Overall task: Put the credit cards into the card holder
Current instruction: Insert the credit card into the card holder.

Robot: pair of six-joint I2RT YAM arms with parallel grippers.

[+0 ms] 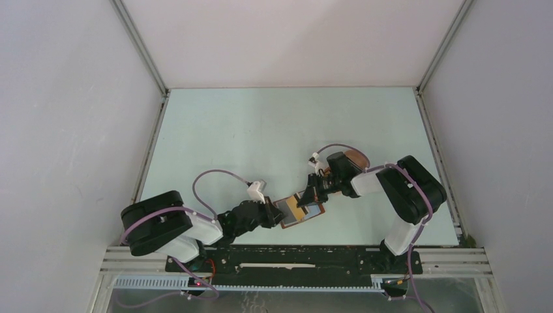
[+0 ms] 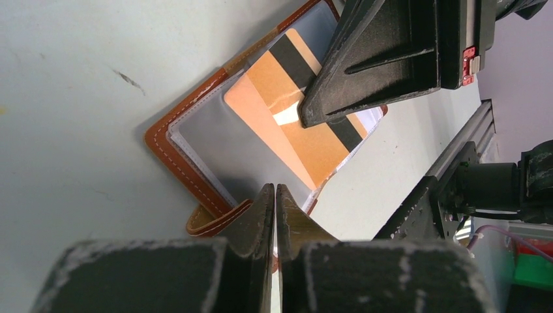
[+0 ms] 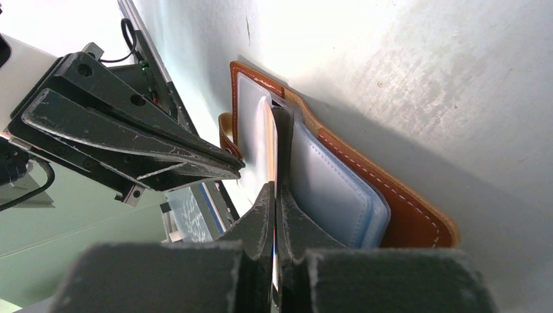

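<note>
The card holder [image 2: 175, 154], a reddish-brown leather wallet with clear sleeves, lies open on the table near the front edge [image 1: 287, 218]. A yellow-orange credit card [image 2: 272, 98] with a black stripe is partly inside a sleeve. My right gripper [image 3: 274, 190] is shut on this card, seen edge-on [image 3: 274, 140]; it also shows in the left wrist view [image 2: 306, 117]. My left gripper [image 2: 274, 189] is shut on the wallet's near edge beside the snap tab [image 2: 209, 218]. Light blue sleeves or cards [image 3: 332, 195] sit in the other half. The other cards are out of view.
A brownish-pink oval tray [image 1: 358, 157] lies behind the right arm. The metal frame rail [image 1: 293, 254] runs along the table's front edge just in front of the wallet. White walls enclose the table on three sides.
</note>
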